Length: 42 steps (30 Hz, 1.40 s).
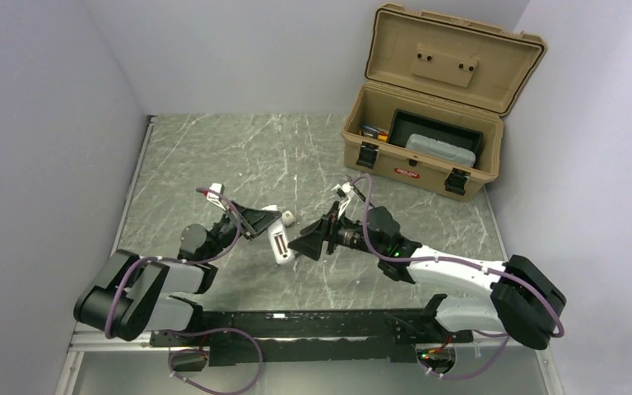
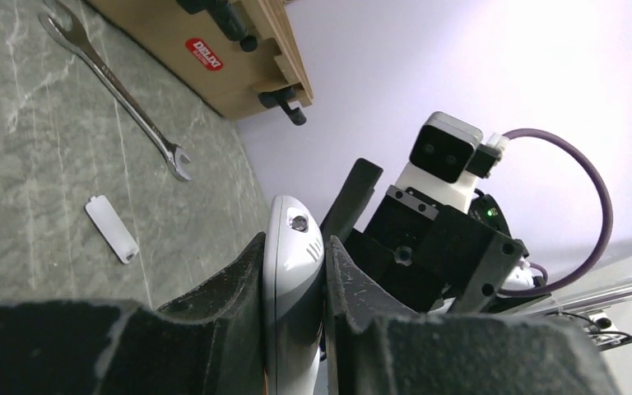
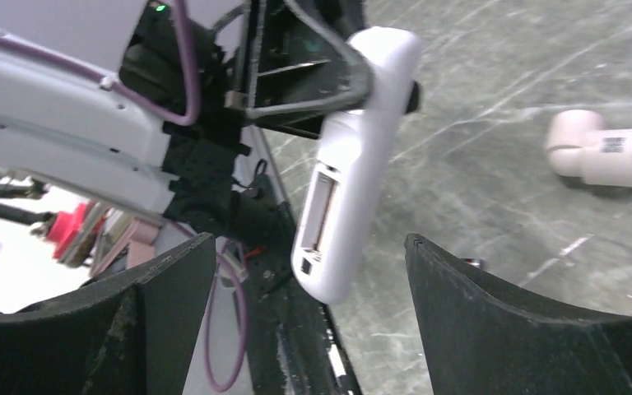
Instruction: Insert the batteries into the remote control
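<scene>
The remote control (image 1: 281, 244), smooth white plastic with rounded ends, is pinched near its far end between the left gripper (image 2: 292, 255)'s matte black fingers, held above the veined grey-green stone table (image 1: 214, 156). Its long axis runs far-to-near, with the free end toward the arms' bases (the rectangular back recess is uncovered). The right gripper (image 3: 309, 247) stands spread wide just beside it, holding nothing.

Table (image 1: 214, 156): grey-green marbled top. Lying on it: an open tan toolbox (image 1: 415, 164) at far right, a silver wrench (image 2: 115, 82) near the box, a small white cover (image 2: 111, 229), and a white pipe fitting (image 3: 597, 152).
</scene>
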{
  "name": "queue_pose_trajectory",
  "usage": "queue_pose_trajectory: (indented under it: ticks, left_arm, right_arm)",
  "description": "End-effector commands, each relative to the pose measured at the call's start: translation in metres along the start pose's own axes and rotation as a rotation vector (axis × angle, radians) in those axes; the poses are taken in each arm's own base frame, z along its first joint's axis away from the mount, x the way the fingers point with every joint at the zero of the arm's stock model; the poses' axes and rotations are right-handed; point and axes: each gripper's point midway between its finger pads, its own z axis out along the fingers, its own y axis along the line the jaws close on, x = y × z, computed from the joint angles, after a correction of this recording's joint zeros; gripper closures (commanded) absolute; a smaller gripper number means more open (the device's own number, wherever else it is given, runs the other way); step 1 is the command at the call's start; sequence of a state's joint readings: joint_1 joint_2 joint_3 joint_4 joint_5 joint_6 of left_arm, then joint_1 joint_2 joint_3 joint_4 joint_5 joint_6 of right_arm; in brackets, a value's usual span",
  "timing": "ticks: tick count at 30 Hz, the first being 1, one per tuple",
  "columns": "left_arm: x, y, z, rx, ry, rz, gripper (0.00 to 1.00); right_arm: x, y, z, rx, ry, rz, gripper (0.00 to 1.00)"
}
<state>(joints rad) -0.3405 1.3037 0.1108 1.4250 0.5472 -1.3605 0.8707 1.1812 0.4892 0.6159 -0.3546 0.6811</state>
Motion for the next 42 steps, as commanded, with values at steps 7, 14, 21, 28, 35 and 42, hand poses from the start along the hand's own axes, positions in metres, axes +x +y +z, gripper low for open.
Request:
queue_pose_trajectory:
  ticks: [7,14,21,28,35,42]
  left_arm:
    - [-0.014,-0.066,0.003,0.246,-0.077,0.089,1.00]
    - [-0.011,-0.072,-0.001,0.263,-0.077,0.086,1.00]
    - [-0.009,-0.082,-0.006,0.292,-0.076,0.096,1.00]
    - [-0.001,-0.080,-0.012,0.291,-0.052,0.093,0.75]
    - [0.015,-0.081,-0.016,0.302,0.044,0.102,0.60]
    - [0.025,-0.082,-0.018,0.316,0.111,0.117,0.55]
  right_arm:
    - [0.006,0.032,0.023,-0.090,0.016,-0.031,0.15]
    - [0.009,0.037,0.033,-0.132,0.012,0.003,0.33]
    - [0.010,0.042,0.037,-0.172,0.005,0.022,0.54]
    - [0.005,0.046,0.037,-0.177,0.003,0.017,0.90]
    - [0.009,0.053,0.033,-0.201,0.063,-0.022,0.99]
    - [0.011,0.052,0.018,-0.174,0.092,-0.057,1.00]
